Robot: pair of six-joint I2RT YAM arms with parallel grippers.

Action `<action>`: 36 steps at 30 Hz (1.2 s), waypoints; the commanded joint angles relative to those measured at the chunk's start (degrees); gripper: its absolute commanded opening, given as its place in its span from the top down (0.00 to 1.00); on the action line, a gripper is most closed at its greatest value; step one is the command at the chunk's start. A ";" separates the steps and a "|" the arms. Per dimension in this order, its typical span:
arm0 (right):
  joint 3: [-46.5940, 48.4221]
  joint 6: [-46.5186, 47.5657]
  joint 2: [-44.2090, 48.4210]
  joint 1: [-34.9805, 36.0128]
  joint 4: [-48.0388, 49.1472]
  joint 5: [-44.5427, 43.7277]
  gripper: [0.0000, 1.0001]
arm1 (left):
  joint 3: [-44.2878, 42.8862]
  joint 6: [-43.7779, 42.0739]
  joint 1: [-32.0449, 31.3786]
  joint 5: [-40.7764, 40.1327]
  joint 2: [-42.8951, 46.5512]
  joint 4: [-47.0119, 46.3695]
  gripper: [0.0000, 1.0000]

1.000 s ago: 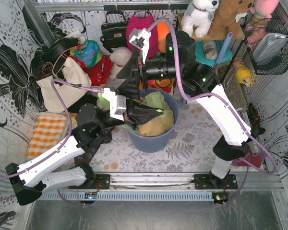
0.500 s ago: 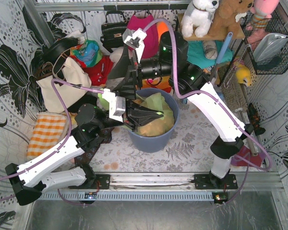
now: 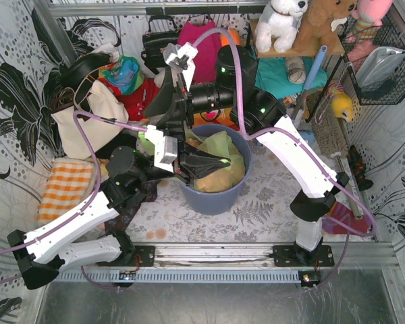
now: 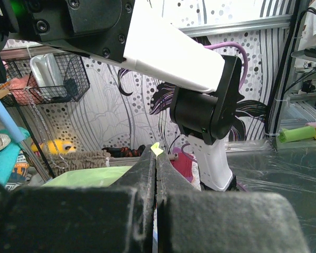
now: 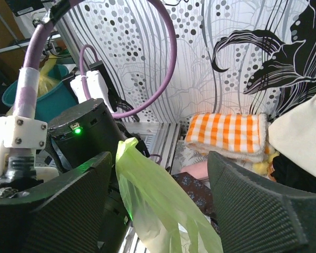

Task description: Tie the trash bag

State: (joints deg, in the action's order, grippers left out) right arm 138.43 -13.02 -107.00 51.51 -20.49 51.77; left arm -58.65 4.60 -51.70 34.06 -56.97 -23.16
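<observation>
Bulging from the bin (image 3: pixel 214 200), your crinkly lime trash bag (image 3: pixel 220 144) sits clamped in the left jaws; right jaws apart.

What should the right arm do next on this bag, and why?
Probably close the right gripper on the strip of the trash bag. The strip stands between its open jaws, close to one of them, so it looks ready to pinch. The left gripper is shut on another bit of the bag, so both ends would then be held for knotting.
</observation>
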 commanded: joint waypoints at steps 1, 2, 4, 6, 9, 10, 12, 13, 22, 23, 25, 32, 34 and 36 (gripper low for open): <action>1.12 0.53 -1.36 2.67 -0.81 3.22 0.29 | -1.59 0.85 0.31 -1.97 -0.51 -2.17 1.00; 1.20 0.65 -1.44 2.88 -0.83 3.31 0.31 | -1.66 0.87 0.31 -1.94 -0.59 -2.03 1.00; 1.35 0.71 -1.80 3.25 -0.98 3.57 0.36 | -1.82 0.78 0.29 -1.94 -0.60 -1.89 1.00; 1.77 0.71 -1.98 3.35 -1.34 3.48 0.43 | -1.93 0.84 0.29 -2.07 -0.63 -1.87 1.00; 2.19 1.22 -1.71 3.39 -2.23 1.71 0.58 | -2.31 0.81 0.29 -2.30 -0.69 -1.77 1.00; 2.13 1.57 -1.44 3.37 -2.33 1.00 0.65 | -2.46 0.87 0.30 -2.34 -0.71 -1.73 1.00; 2.12 1.91 -0.93 3.34 -2.57 -0.21 0.81 | -2.60 0.87 0.34 -2.69 -0.69 -1.64 1.00; 1.99 1.94 -0.60 3.38 -2.53 -1.04 0.89 | -2.69 0.81 0.29 -3.01 -0.69 -1.65 1.00; -3.48 3.87 5.07 3.39 -0.93 -14.37 1.00 | -4.10 -1.18 0.29 -9.03 0.76 -1.52 1.00; -3.96 3.94 5.65 3.38 -0.82 -16.31 1.00 | -4.16 -1.62 0.29 -10.31 1.14 -1.76 1.00; -4.57 4.01 6.57 3.39 -0.85 -20.64 1.00 | -4.17 -2.37 0.29 -13.37 1.69 -1.93 1.00; -6.47 3.53 9.24 3.28 -1.51 -35.06 1.00 | -4.40 -4.66 0.29 -25.68 2.67 -2.54 1.00; -7.24 3.57 9.95 3.32 -1.57 -38.03 1.00 | -3.80 -4.78 0.30 -28.84 3.01 -3.95 1.00; -7.99 3.61 10.55 3.28 -1.72 -40.14 1.00 | -3.07 -4.66 0.34 -31.33 3.19 -5.69 1.00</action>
State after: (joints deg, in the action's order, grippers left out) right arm 131.74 -10.00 -99.04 54.59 -22.87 19.90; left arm -61.32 1.37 -51.64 11.40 -54.43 -23.53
